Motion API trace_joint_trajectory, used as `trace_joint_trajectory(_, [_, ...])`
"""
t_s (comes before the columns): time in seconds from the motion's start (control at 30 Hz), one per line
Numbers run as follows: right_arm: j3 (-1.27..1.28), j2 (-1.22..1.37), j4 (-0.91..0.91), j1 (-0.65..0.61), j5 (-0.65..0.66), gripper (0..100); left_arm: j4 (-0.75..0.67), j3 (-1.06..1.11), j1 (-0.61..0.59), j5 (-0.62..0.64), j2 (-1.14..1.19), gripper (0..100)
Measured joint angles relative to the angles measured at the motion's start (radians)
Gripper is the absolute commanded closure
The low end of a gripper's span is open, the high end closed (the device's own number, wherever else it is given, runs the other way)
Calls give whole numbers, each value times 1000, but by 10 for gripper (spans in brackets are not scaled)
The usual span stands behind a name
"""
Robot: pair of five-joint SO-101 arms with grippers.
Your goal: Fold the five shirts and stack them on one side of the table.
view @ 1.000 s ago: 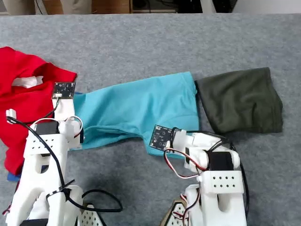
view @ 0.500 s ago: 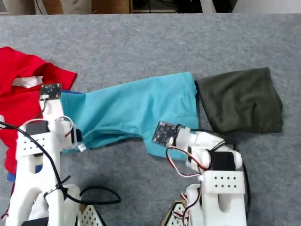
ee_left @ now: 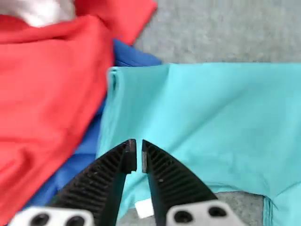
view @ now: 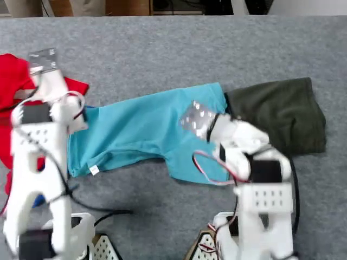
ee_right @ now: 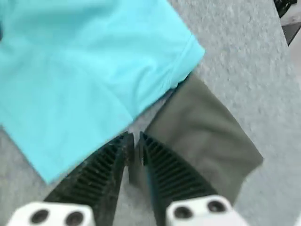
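A turquoise shirt (view: 141, 127) lies spread flat across the middle of the grey table (view: 162, 49). A dark green folded shirt (view: 282, 111) rests to its right. A crumpled red shirt (view: 11, 81) sits at the left, over a blue shirt (ee_left: 84, 150). My left gripper (ee_left: 138, 153) hangs shut and empty above the turquoise shirt (ee_left: 211, 122), near its left edge and next to the red shirt (ee_left: 47, 84). My right gripper (ee_right: 133, 141) hangs shut and empty over the seam where the turquoise shirt (ee_right: 80, 70) meets the dark green shirt (ee_right: 197, 141).
A white tag (view: 94, 169) sticks out at the turquoise shirt's near left corner. Bare grey table stretches along the far side. Both arm bases stand at the near edge.
Both arms have risen from the turquoise shirt's near edge and swung toward the far side, the left one to the red shirt, the right one to the green shirt. The turquoise shirt's left end shifted left.
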Motion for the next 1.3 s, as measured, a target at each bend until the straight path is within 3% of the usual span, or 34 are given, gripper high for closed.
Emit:
trace_joint_trajectory(0.4, [-519, 818, -114, -26, -115, 995, -38, -476, -61, 40, 713, 981])
trace_joint_trajectory(0.7, [-1011, 1390, 58, -23, -137, 996, 83, -930, -127, -26, 1097, 981])
trace_joint_trajectory(1.0, [-1548, 1803, 327, 75, -137, 995, 183, -1215, -144, -160, 1254, 981])
trace_joint_trajectory(1.17, [-1849, 1872, 585, 64, -100, 994, 269, -1358, -158, -166, 1257, 981])
trace_joint_trajectory(1.3, [-1975, 1866, 612, 34, -103, 994, 391, -1494, -158, -166, 1257, 981])
